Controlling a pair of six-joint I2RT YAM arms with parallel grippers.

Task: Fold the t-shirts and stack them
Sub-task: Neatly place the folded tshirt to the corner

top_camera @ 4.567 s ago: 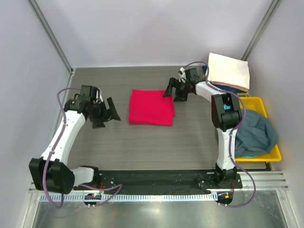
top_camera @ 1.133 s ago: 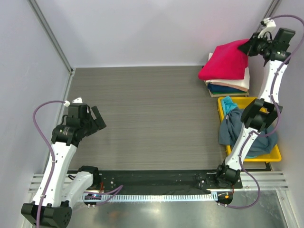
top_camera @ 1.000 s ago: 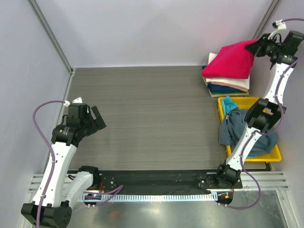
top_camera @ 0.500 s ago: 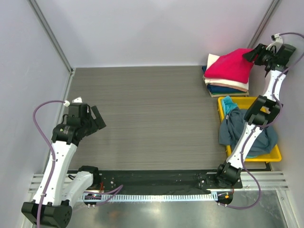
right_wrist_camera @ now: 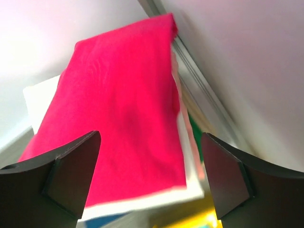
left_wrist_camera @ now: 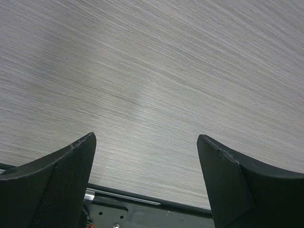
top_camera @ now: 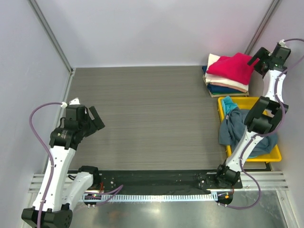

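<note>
1. Top external view: nearest me, my left fingers [top_camera: 94, 119] hang spread wide and empty above the near-left part of the surface [top_camera: 152, 109].
2. Farther right, the yellow tray [top_camera: 256, 159] holds a crumpled slate blue-grey t-shirt [top_camera: 237, 130] with a teal t-shirt [top_camera: 228, 104] at its far end, both unfolded.
3. In the far right corner, the folded crimson-pink t-shirt [top_camera: 232, 68] lies topmost, over a cream-white t-shirt [top_camera: 214, 60] and a navy t-shirt [top_camera: 221, 89]. My right fingers [top_camera: 256, 58] stand wide at its far edge, gripping nothing.
4. I judge this shirt stacked. Next I must reach into the tray, pinch the blue-grey shirt and spread it flat on the surface.
</note>
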